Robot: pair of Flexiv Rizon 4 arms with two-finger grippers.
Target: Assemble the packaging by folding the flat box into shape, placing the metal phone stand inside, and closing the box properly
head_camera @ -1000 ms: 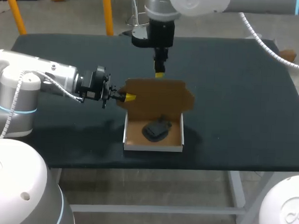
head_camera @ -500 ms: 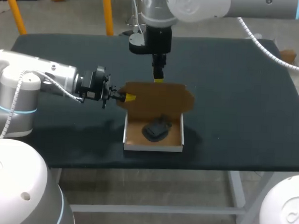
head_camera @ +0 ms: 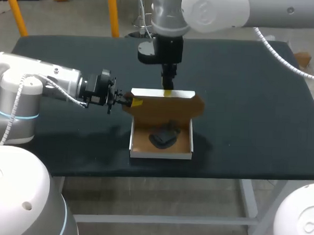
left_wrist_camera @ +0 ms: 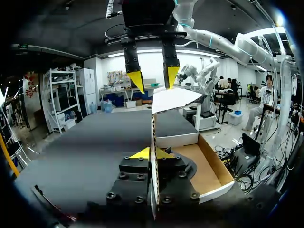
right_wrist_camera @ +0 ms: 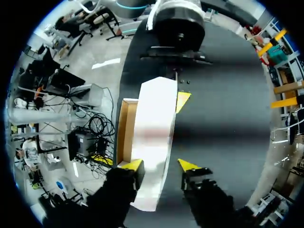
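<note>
1. Progress, as a judgement: well past the midpoint. Folding and loading done, closing only begun.
2. Done: cardboard box folded into an open tray shape with white outer walls, standing on the black table near its front edge.
3. Done: metal phone stand, dark, lying inside the box on its brown floor.
4. Not yet done: lid standing roughly upright from the box's far wall, brown inner face toward the phone stand. Tuck flap along its top edge bent over, white side showing.
5. On the lid's left edge: left gripper, clamped, one yellow tip on each face of the cardboard in the left wrist view. Holds the panel up.
6. Just above the tuck flap: right gripper, fingers spread apart and pointing down, gripping nothing. Possibly touching the flap with one tip, but contact cannot be confirmed.
7. Left to do, by the look of it: bring the lid down over the box, steer the tuck flap inside the front wall, press the top flat.
8. Likely trouble: flap catching on the front wall's rim instead of sliding inside it, or the light box skidding on the table under the push.
</note>
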